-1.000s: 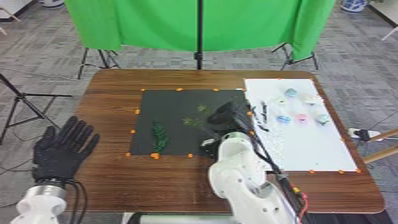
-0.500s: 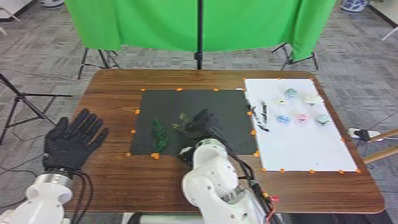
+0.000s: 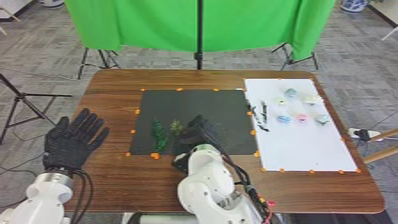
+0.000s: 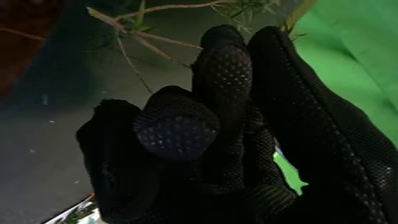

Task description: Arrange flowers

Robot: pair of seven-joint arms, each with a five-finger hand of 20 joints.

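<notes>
In the head view my right hand (image 3: 197, 136) is over the middle of the black sheet (image 3: 204, 100), just right of a small light-green sprig (image 3: 176, 127). Left of that sprig lies a dark-green leafy stem (image 3: 159, 135). The right wrist view has my right hand (image 4: 226, 75) with fingers and thumb curled together; the branching stem (image 4: 153, 46) of the sprig runs to the fingertips, pinched there. Several blossoms, a pink one (image 3: 302, 118) and a blue one (image 3: 283, 119) among them, lie on the white sheet (image 3: 311, 150). My left hand (image 3: 73, 140) is flat with fingers straight, left of the black sheet.
Dark thin stems (image 3: 262, 116) lie along the white sheet's left side. Orange tape pieces (image 3: 155, 156) line both sheets. The brown table (image 3: 124, 185) has a green curtain (image 3: 160, 25) behind it. My right forearm crosses the table's front edge.
My right hand has moved left across the black sheet and slightly nearer the front, bringing the light-green sprig beside the dark-green stem. My left hand shifted slightly right and forward, then stayed still.
</notes>
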